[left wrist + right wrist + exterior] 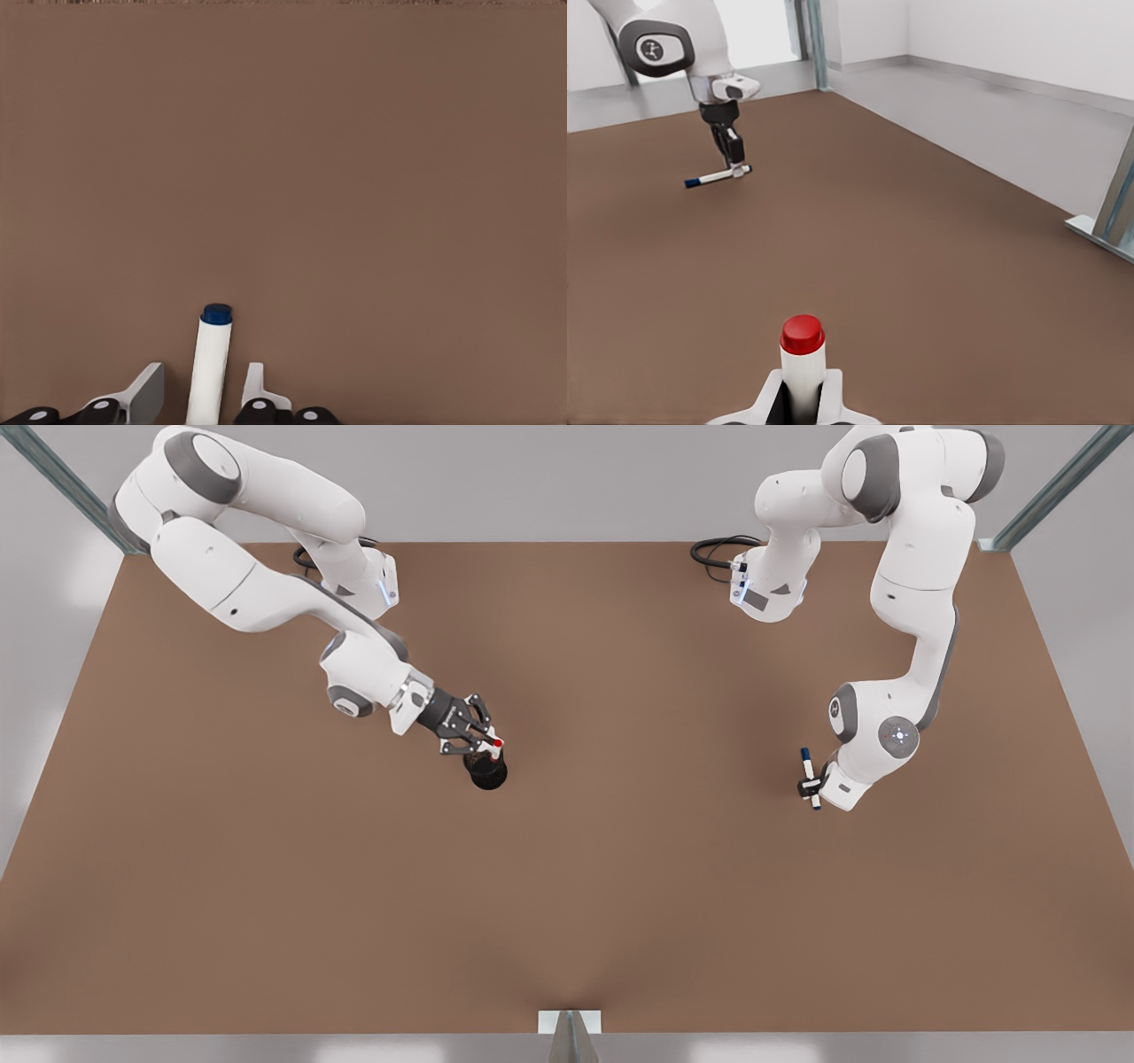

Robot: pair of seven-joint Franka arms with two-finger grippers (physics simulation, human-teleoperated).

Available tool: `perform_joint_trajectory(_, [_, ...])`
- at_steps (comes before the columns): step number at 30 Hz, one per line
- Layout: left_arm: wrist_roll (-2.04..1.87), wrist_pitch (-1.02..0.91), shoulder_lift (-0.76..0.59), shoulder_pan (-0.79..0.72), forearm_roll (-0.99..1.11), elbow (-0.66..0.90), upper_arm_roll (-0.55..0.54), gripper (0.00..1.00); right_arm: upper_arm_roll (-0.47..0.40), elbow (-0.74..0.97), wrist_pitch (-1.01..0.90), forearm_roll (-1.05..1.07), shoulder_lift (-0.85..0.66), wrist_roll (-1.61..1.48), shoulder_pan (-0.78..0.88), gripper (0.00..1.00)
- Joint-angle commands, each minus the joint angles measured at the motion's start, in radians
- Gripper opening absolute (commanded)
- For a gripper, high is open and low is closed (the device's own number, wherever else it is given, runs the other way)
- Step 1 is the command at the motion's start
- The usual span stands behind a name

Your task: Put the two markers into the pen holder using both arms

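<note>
My right gripper [490,742], at the front view's left, is shut on the red-capped marker [496,742] and holds it just above the black pen holder [488,772]. In the right wrist view the red marker [803,352] stands between the fingers [766,394], red end pointing away. At the front view's right my left gripper [808,786] is open around the blue-capped marker [807,766], which still lies on the table. From the left wrist the blue marker [210,359] sticks out between both fingers [146,390]. The right wrist view also catches that far gripper [733,159] open around the blue marker [716,177].
The brown table [620,868] stretches wide between the two arms. Metal frame posts [62,483] stand at the back corners and a bracket [570,1027] sits at the front edge. Cables [718,549] lie by the arm bases.
</note>
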Motion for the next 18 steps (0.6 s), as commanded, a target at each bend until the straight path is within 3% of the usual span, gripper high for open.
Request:
perform_joint_trajectory(1, [-0.017, 0.003, 0.0, 0.0, 0.001, 0.0, 0.0, 0.57, -0.002, -0.017, 0.015, -0.037, 0.001, 0.013, -0.013, 0.3])
perform_joint_trajectory(5, [-0.02, 0.003, -0.001, 0.0, 0.0, 0.005, 0.0, 0.53, -0.007, -0.018, 0.013, -0.042, 0.002, 0.013, -0.013, 0.3])
perform_joint_trajectory(14, [-0.018, 0.003, 0.002, -0.015, 0.006, 0.006, 0.0, 0.49, -0.106, -0.018, 0.013, -0.118, 0.038, 0.013, 0.035, 0.35])
perform_joint_trajectory(15, [-0.018, 0.003, 0.004, -0.015, 0.03, 0.006, 0.0, 0.49, -0.109, -0.017, 0.013, -0.117, 0.038, 0.013, 0.038, 0.43])
perform_joint_trajectory(16, [-0.018, 0.003, 0.007, -0.015, 0.03, 0.006, 0.0, 0.49, -0.111, -0.017, 0.012, -0.117, 0.038, 0.013, 0.039, 0.59])
perform_joint_trajectory(17, [-0.018, 0.003, 0.007, -0.014, 0.03, 0.006, 0.0, 0.47, -0.111, -0.015, 0.013, -0.12, 0.038, 0.013, 0.039, 1.0])
perform_joint_trajectory(18, [-0.018, 0.003, 0.007, -0.014, 0.03, 0.006, 0.0, 0.46, -0.111, -0.014, 0.012, -0.121, 0.038, 0.011, 0.038, 1.0])
